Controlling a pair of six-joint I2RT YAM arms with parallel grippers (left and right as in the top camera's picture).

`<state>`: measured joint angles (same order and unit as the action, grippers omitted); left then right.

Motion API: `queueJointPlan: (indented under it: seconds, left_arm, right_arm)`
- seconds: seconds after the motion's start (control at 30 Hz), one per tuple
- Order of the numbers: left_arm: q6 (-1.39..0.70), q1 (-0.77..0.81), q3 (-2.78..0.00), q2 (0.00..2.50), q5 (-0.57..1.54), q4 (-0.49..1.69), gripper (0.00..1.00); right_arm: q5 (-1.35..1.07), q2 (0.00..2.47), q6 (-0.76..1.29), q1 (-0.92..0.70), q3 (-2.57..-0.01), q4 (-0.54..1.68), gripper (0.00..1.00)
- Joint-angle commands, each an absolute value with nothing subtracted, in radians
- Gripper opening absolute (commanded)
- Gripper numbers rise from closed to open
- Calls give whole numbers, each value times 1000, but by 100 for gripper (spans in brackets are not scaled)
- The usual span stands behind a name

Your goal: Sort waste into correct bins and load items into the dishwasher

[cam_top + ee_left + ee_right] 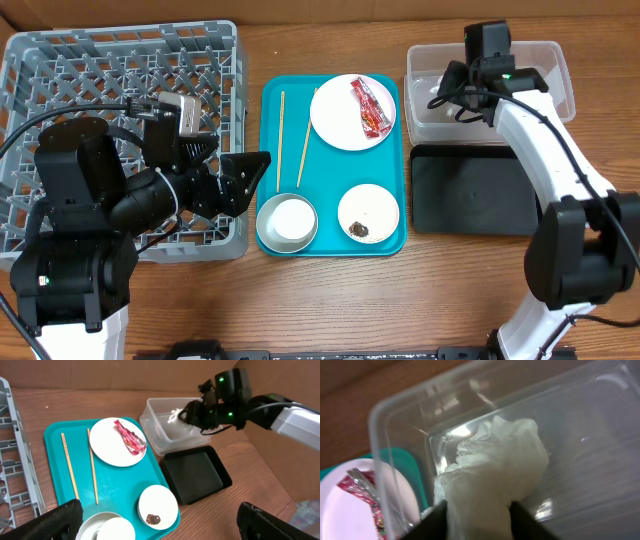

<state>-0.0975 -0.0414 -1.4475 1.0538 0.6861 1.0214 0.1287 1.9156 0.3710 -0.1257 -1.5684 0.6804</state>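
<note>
My right gripper [479,520] hangs over the left end of the clear tub [545,70]. Its jaws are parted, and the white paper wad [495,455] still sits between the two fingers, reaching down into the tub. The left gripper [245,180] is wide open and empty, above the seam between the grey dish rack [60,70] and the teal tray [330,200]. On that tray lie the plate [340,125] with the red wrapper [370,107], two chopsticks [281,140], a bowl [368,205] holding a brown scrap [360,230], and a white cup [290,220] inside another bowl.
The shallow black tray [480,190] lies just in front of the clear tub, to the right of the teal tray. The dish rack fills the table's left side, partly under my left arm. Bare wooden table runs along the front edge.
</note>
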Motion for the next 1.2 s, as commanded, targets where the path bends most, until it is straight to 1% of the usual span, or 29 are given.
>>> queueJointPlan:
  seconds: [0.0, 0.1, 0.17, 0.27, 0.4, 0.53, 0.7, 0.73, 0.77, 0.87, 1.07, 1.1, 1.13, 1.17]
  left_arm:
    - [-75, -46, -1460, 1049, 703, 1021, 100]
    - [-75, -46, -1460, 1056, 703, 1021, 100]
    - [-75, -46, -1460, 1066, 703, 1021, 100]
    - [-75, -46, -1460, 1077, 699, 1022, 100]
    - [-75, -46, -1460, 1093, 696, 1021, 100]
    - [-80, -46, -1460, 1114, 637, 1021, 100]
    - [-82, -46, -1460, 1142, 636, 1021, 100]
    - [-82, -46, -1460, 1149, 635, 1021, 100]
    - [-82, -46, -1460, 1156, 636, 1022, 100]
    - [-87, -46, -1460, 1175, 653, 1037, 100]
    - [-87, -46, -1460, 1196, 654, 1094, 100]
    - [-87, -46, -1460, 1199, 654, 1100, 100]
    - [-87, -46, -1460, 1203, 654, 1109, 100]
    - [-87, -46, -1460, 1204, 654, 1118, 100]
  right_arm:
    - [38, 1878, 283, -138, -1599, 677, 56]
    - [-63, 1840, 233, -162, -1634, 702, 57]
    - [-125, 1801, 200, -217, -1642, 710, 56]
    - [-120, 1797, 171, -290, -1641, 709, 56]
    - [-11, 1817, 167, -390, -1634, 704, 56]
    - [23, 1873, 159, -447, -1634, 645, 56]
    - [128, 1995, 125, -461, -1634, 560, 57]
    - [158, 2026, 125, -456, -1634, 532, 60]
    - [178, 2056, 125, -450, -1634, 507, 60]
    - [183, 2134, 118, -441, -1634, 456, 60]
    - [184, 2238, 118, -442, -1634, 459, 60]
    - [185, 2247, 118, -442, -1634, 461, 59]
    - [187, 2252, 118, -442, -1634, 471, 45]
    - [187, 2252, 118, -442, -1634, 475, 34]
